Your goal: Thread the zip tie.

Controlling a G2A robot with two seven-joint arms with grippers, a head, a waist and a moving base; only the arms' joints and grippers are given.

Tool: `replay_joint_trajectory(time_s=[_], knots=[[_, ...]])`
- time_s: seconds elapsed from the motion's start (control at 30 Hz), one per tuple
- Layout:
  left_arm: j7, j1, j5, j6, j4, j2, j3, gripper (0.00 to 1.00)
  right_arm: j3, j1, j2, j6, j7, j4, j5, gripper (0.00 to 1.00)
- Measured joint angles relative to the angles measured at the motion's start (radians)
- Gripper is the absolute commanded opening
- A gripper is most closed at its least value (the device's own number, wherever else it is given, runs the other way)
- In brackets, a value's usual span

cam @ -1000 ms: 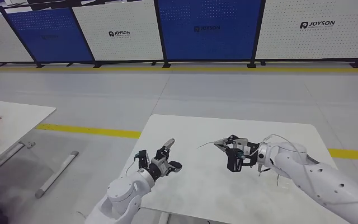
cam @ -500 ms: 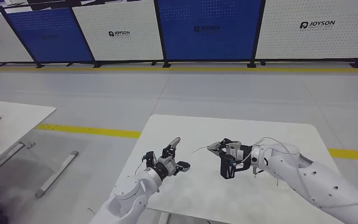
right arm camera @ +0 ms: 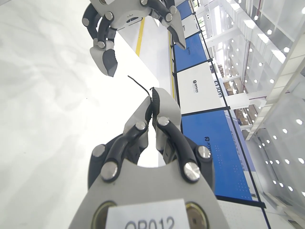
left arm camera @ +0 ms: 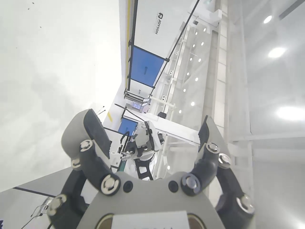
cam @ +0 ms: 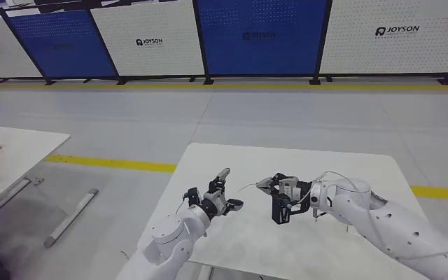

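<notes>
A thin black zip tie [right arm camera: 139, 85] juts from the tip of my right gripper [right arm camera: 151, 98], which is shut on it over the white table [cam: 350, 168]. Its free tail [cam: 246, 187] points at my left gripper [cam: 233, 187]. That gripper is open and holds nothing, one finger [right arm camera: 108, 63] just short of the tail's end and the other finger [right arm camera: 177, 33] spread wide. Between the left gripper's [left arm camera: 152, 129] own open fingers, I see the right gripper [left arm camera: 140, 147] farther off, facing it. Both grippers hover over the table's middle, a short gap apart.
A second white table [cam: 28, 147] stands at the far left, with a grey bar [cam: 70, 217] on the floor beside it. Blue and white panels [cam: 259, 35] line the back. A yellow floor line [cam: 112, 163] runs behind the table's left edge.
The left gripper has moved right and the right gripper left, so the gap between them has narrowed. The zip tie's tail now nearly reaches the left fingers.
</notes>
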Motion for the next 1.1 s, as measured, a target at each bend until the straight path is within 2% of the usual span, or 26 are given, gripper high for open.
replay_joint_trajectory(time_s=[0.13,0.3,0.53,0.63,0.77,0.8,0.83,0.9,0.93,1.03,1.1], knots=[[0.02,-0.012,-0.053,0.0,0.004,-0.002,0.036,1.0,0.0,0.0,0.0,0.0,0.0,0.0,0.0,0.0],[0.104,-0.056,-0.121,0.0,0.011,-0.004,0.073,1.0,0.0,0.0,0.0,0.0,0.0,0.0,0.0,0.0],[0.101,-0.058,-0.116,-0.007,0.012,-0.005,0.076,1.0,0.0,0.0,0.0,0.0,0.0,0.0,0.0,0.0],[0.092,-0.06,-0.1,-0.012,0.011,-0.008,0.092,1.0,0.0,0.0,0.0,0.0,0.0,0.0,0.0,0.0],[0.111,-0.074,-0.102,-0.012,0.013,-0.013,0.111,1.0,0.0,0.0,0.0,0.0,0.0,0.0,0.0,0.0],[0.117,-0.078,-0.103,-0.011,0.014,-0.015,0.116,0.97,0.0,0.0,0.0,0.0,0.0,0.0,0.0,0.0],[0.122,-0.081,-0.105,-0.011,0.016,-0.017,0.119,0.81,0.0,0.0,0.0,0.0,0.0,0.0,0.0,0.0],[0.131,-0.086,-0.117,-0.009,0.019,-0.019,0.123,0.62,0.0,0.0,0.0,0.0,0.0,0.0,0.0,0.0],[0.134,-0.089,-0.124,-0.008,0.02,-0.021,0.123,0.47,0.0,0.0,0.0,0.0,0.0,0.0,0.0,0.0],[0.14,-0.096,-0.145,-0.003,0.024,-0.023,0.119,0.39,0.0,0.0,0.0,0.0,0.0,0.0,0.0,0.0],[0.142,-0.099,-0.151,0.0,0.026,-0.025,0.117,0.39,0.0,0.0,0.0,0.0,0.0,0.0,0.0,0.0]])
